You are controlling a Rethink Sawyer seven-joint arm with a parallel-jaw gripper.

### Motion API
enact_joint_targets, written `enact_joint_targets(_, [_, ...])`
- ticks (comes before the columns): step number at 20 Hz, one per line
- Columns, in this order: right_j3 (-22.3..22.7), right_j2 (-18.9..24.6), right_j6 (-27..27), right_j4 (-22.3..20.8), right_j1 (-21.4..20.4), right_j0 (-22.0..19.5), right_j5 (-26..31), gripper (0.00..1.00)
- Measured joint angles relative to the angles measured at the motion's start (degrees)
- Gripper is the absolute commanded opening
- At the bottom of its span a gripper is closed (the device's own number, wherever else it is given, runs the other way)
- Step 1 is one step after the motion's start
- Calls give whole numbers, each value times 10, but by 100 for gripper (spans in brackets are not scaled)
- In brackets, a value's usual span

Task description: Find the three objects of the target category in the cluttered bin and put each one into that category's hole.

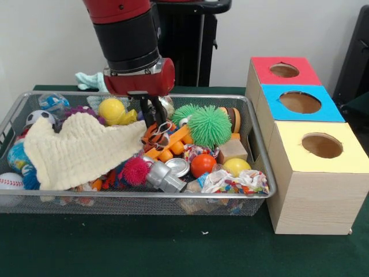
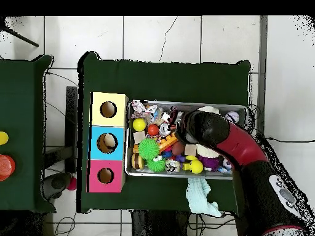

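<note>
A pale aqua cloth [image 2: 202, 200] is seen crumpled on the green tabletop [image 1: 144, 248] — beside the bin. White floor tiles [image 2: 184, 37] are visible around — some cracked.

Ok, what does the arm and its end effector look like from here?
The arm is a thick cylinder, red at the top edge, then a glossy black section, then a silver ring above a red wrist block. Below it hangs a small black end effector. Overhead, the arm shows red and black with small white markings.

The gripper [image 1: 154, 119] reaches down into the wire bin [image 1: 262, 167], its fingers [image 1: 151, 115] closed on an orange toy [image 1: 168, 144], a cream cloth [image 1: 81, 151] beside them.
</note>
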Motion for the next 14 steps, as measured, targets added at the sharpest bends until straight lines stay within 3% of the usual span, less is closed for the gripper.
enact_joint_targets(14, [47, 1, 0, 60, -27, 14, 43, 0])
